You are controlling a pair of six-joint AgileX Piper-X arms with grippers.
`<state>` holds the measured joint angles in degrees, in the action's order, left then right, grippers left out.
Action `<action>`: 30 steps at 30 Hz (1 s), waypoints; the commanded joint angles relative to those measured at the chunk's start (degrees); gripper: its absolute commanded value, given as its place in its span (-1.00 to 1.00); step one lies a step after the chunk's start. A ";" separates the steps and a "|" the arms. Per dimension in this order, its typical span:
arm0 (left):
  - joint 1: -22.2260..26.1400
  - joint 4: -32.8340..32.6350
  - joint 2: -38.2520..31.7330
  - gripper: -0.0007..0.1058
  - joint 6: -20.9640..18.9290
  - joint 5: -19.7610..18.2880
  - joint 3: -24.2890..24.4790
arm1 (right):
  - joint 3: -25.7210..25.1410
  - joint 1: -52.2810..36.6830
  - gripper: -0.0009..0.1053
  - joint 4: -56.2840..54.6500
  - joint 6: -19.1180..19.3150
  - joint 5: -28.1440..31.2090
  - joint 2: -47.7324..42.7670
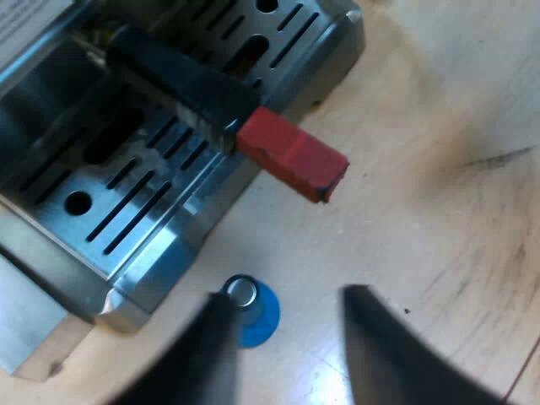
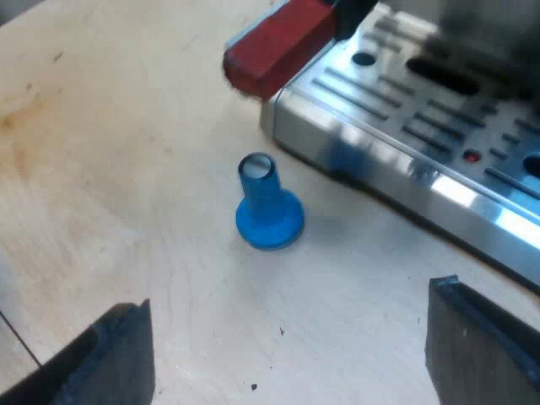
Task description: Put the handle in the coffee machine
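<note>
The holder's dark handle (image 1: 181,84) reaches out over the espresso machine's slotted drip tray (image 1: 126,198), and its red end (image 1: 291,156) juts past the tray's corner above the wooden table. The same red end (image 2: 274,42) shows over the tray's corner (image 2: 405,126) in the right wrist view. A blue tamper (image 1: 249,308) stands upright on the table beside the tray, also seen as the blue tamper (image 2: 268,207). My left gripper (image 1: 287,337) is open over the table with one finger close to the tamper, holding nothing. My right gripper (image 2: 287,354) is open wide above the table, short of the tamper.
Bare wooden table (image 1: 439,169) surrounds the machine's base, with light scratches and specks (image 2: 101,169). A small red reflection (image 2: 472,156) sits on the drip tray grid.
</note>
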<state>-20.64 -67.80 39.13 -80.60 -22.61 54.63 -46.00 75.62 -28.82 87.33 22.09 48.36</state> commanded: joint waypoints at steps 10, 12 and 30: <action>9.91 -1.58 -5.45 0.28 -0.53 -0.25 0.38 | -7.81 -6.66 0.31 -4.94 1.38 -0.53 -0.54; 10.22 -1.58 -6.36 0.28 -0.52 -0.25 0.38 | -9.33 -8.78 0.31 -6.49 1.54 -0.53 -0.54; 10.20 4.35 -10.43 0.28 -7.49 3.34 2.94 | -18.60 -36.20 0.31 -17.65 8.03 -7.46 -1.49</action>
<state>-10.60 -64.12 29.03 -87.29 -19.94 56.95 -63.96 40.86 -45.84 94.29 16.21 47.81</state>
